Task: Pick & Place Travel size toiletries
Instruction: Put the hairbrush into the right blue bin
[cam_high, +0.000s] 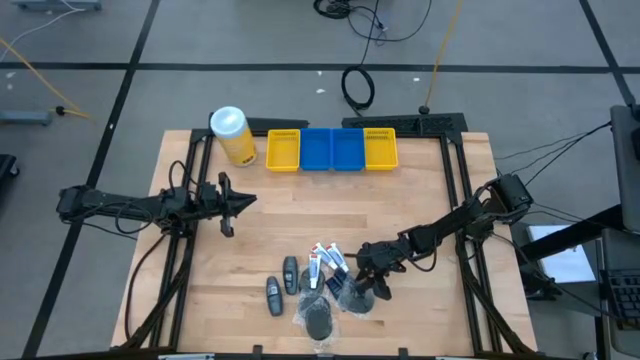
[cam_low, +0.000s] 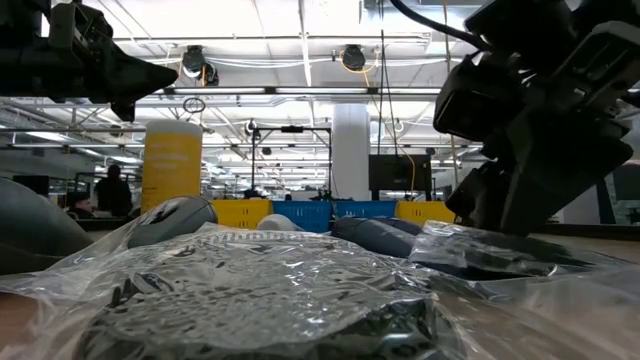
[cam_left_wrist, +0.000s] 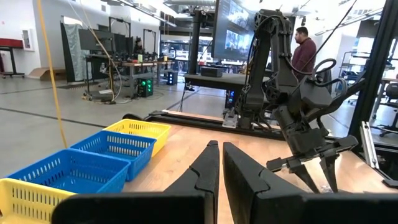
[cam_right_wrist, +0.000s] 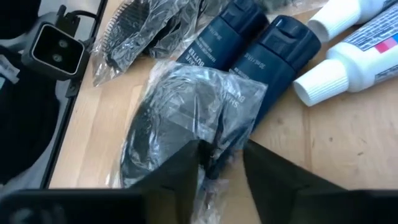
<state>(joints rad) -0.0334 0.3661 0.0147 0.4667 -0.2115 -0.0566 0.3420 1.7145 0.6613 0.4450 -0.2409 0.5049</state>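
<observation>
1. While the right gripper (cam_right_wrist: 219, 163) sits low over the toiletries at the front of the counter (cam_high: 420, 200), the step in hand looks like picking up a bagged hairbrush (cam_right_wrist: 186, 118).
2. To do it well, I would pinch the hairbrush's body rather than only the loose plastic, since the film could slip or tear free. I would also lift straight up, because the two dark bottles (cam_right_wrist: 249, 43) lie touching the bag and could be dragged along.
3. The right fingers (cam_right_wrist: 177, 168) stand a little apart, and crinkled wrap lies in the gap between them. They touch the bag, but whether they have a firm hold I cannot tell; I judge them not yet closed on it.
4. The white tubes (cam_right_wrist: 348, 59) lie just beside the bottles; a second wrapped hairbrush (cam_right_wrist: 134, 28) lies beyond, near the counter's edge.
5. From above, the whole cluster (cam_high: 310, 285) lies at the front middle, well apart from the yellow and blue bins (cam_high: 332, 149) along the far edge, beside a yellow canister (cam_high: 233, 135).
6. The left gripper (cam_left_wrist: 221, 163) waits above the left side of the counter, its fingers nearly together and holding nothing.
</observation>
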